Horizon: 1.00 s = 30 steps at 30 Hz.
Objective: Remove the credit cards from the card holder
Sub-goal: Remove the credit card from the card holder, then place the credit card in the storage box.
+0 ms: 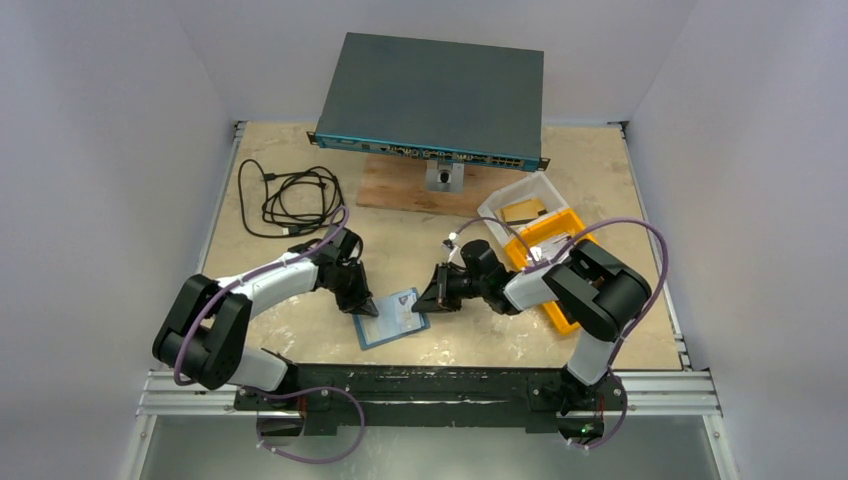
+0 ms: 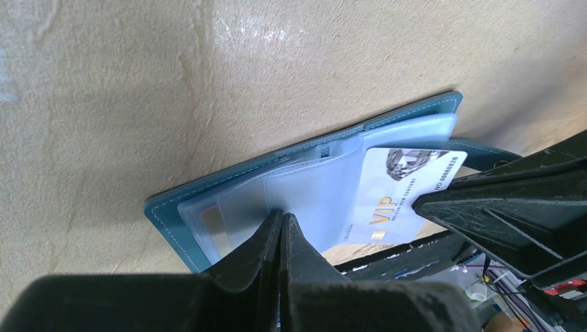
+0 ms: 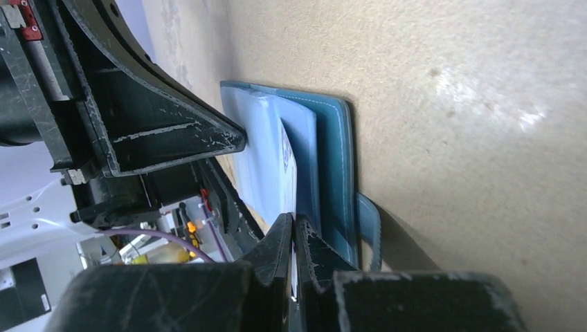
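The teal-blue card holder [image 1: 383, 328] lies open on the table, its clear pockets facing up [image 2: 304, 187]. My left gripper [image 1: 362, 305] is shut, with its tips [image 2: 284, 216] on a clear pocket sleeve at the holder's left half. My right gripper [image 1: 432, 298] is shut on a white "VIP" credit card [image 2: 401, 190] that sticks partly out of the right-hand pocket. The card shows edge-on between the right jaws [image 3: 296, 223], beside the teal cover [image 3: 336, 159]. A tan card [image 2: 211, 223] shows faintly inside a left pocket.
A clear tub [image 1: 497, 207] holding a tan card [image 1: 523, 211] and an orange bin [image 1: 556, 232] stand at the right, behind my right arm. A network switch [image 1: 430, 95] on a wooden board [image 1: 395, 188] fills the back. A black cable [image 1: 290, 200] lies coiled at the back left.
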Motion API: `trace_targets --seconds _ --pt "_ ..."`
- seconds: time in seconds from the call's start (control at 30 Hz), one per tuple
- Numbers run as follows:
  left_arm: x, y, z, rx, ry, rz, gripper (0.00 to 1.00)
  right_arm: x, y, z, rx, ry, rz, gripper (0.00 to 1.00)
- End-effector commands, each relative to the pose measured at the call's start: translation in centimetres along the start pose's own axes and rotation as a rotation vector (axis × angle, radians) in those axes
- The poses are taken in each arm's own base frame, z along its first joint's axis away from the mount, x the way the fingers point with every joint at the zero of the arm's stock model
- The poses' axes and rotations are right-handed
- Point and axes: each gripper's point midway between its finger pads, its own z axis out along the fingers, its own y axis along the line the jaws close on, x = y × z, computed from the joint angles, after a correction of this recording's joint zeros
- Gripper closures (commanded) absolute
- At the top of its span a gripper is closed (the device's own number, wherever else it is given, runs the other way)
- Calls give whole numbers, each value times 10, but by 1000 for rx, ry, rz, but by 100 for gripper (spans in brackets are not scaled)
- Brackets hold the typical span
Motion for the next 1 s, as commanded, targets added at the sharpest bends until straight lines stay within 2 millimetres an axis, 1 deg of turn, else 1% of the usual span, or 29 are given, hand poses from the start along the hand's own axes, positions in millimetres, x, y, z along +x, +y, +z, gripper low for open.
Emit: trace_targets --seconds 0.0,0.1,0.23,0.37,0.4,0.47,0.53,0.67,0.73,0.8,0.87,0.97 --pt "5 42 7 -169 -31 21 100 -9 -4 -14 72 -60 -25 100" --pt "-1 28 2 -115 -47 43 100 -17 7 -24 90 -94 -56 100" --pt "-9 2 -9 -39 -69 85 100 -27 22 -37 106 -137 -86 100" --pt "-18 -27 -28 42 -112 130 100 -37 33 -55 129 -186 -100 100" --pt "-20 -33 -34 57 -123 138 99 -40 34 -61 140 -201 -99 100" --pt "-23 -41 -46 79 -144 151 88 -47 42 -77 150 -253 -99 100" --pt "-26 -47 -57 94 -168 168 75 -53 45 -93 169 -304 -90 100" --pt "-26 -57 -75 125 -191 202 56 -63 37 -130 246 -413 -43 100" --pt "-25 -61 -82 145 -195 220 48 -72 29 -152 299 -495 -8 100" --pt "-24 -65 -89 159 -196 237 42 -79 21 -174 352 -563 27 100" --pt "-22 -66 -94 167 -199 256 38 -87 11 -197 406 -631 66 100" --pt "-20 -68 -101 182 -208 275 36 -97 -4 -232 497 -713 127 100"
